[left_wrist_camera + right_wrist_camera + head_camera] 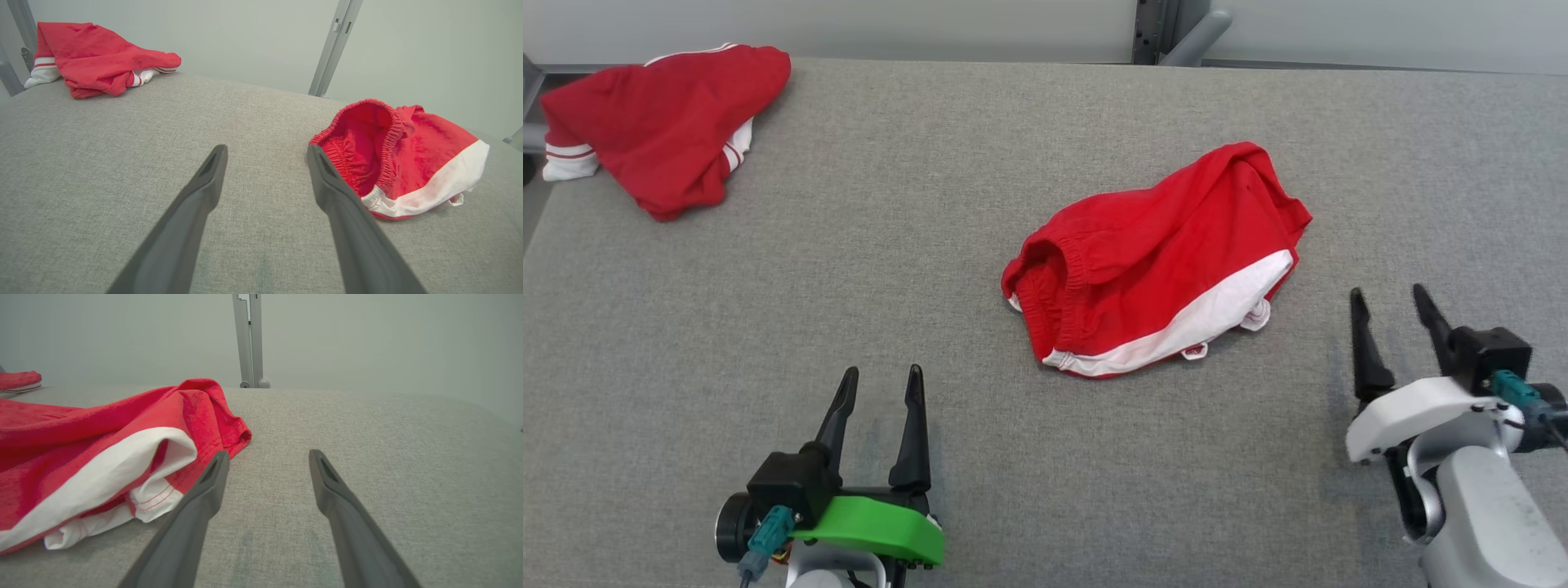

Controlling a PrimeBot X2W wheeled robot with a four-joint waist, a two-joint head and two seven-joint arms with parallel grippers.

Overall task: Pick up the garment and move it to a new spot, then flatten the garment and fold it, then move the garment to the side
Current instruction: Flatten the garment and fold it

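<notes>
The garment (1152, 261) is a pair of red shorts with a white band, lying crumpled near the middle of the grey table (931, 245). Its elastic waistband opening faces the left wrist view (367, 151), and its white hem (102, 477) shows in the right wrist view. My left gripper (882, 380) (265, 159) stands open at the lower left, well short of the shorts, with nothing between its fingers. To the right of the shorts my right gripper (1388, 298) (267, 457) is open and empty, its left finger close beside the hem.
A second red garment with white striped trim (662, 122) (98, 57) lies bunched at the table's far left corner. A grey metal post (1184, 33) stands behind the far edge against the pale wall. Bare table spreads between the two garments.
</notes>
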